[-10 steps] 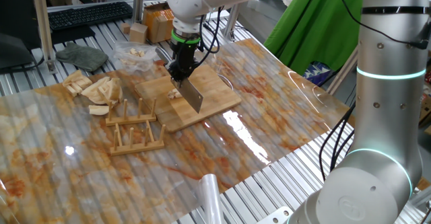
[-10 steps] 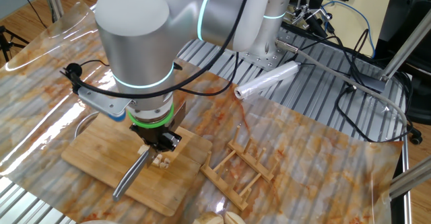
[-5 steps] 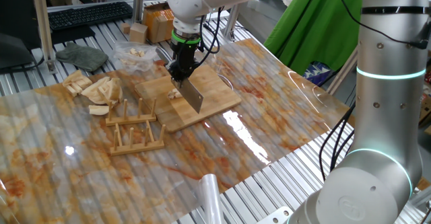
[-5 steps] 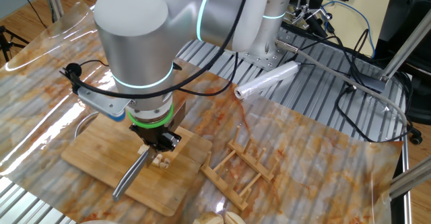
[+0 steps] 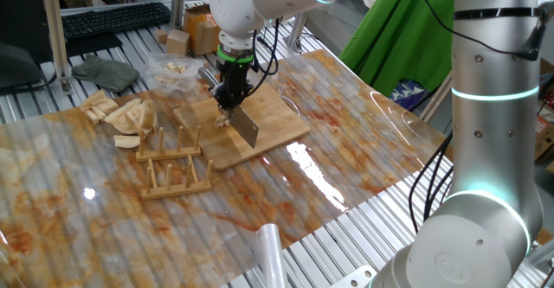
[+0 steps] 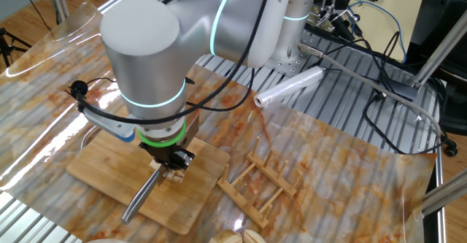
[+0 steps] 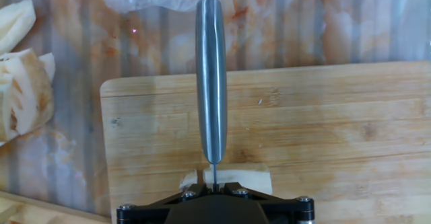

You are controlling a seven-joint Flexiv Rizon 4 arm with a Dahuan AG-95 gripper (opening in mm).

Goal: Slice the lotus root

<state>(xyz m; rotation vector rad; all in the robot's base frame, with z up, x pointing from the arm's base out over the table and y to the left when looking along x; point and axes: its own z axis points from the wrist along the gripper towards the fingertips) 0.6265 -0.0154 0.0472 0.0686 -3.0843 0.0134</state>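
A small pale lotus root (image 7: pixel 246 179) lies on the bamboo board (image 7: pixel 323 130), with a smaller bit (image 7: pixel 190 179) on the other side of the blade. My gripper (image 5: pixel 229 105) is shut on a steel knife (image 7: pixel 211 83), which stands edge-down across the lotus root (image 5: pixel 223 120). The knife's blade (image 5: pixel 246 127) shows below the hand on the board (image 5: pixel 281 115). In the other fixed view the handle (image 6: pixel 140 198) sticks out toward the lower left under the gripper (image 6: pixel 171 164), and the arm hides most of the lotus root (image 6: pixel 176 176).
A heap of tan wedge slices (image 5: pixel 121 113) lies left of the board and a clear plastic bag (image 5: pixel 171 70) with pale chunks behind it. A wooden rack (image 5: pixel 173 169) stands in front of the board. A roll of clear film (image 6: pixel 288 88) lies near the table edge.
The arm has shifted a little downward, taking the knife with it. The grip on the knife is unchanged.
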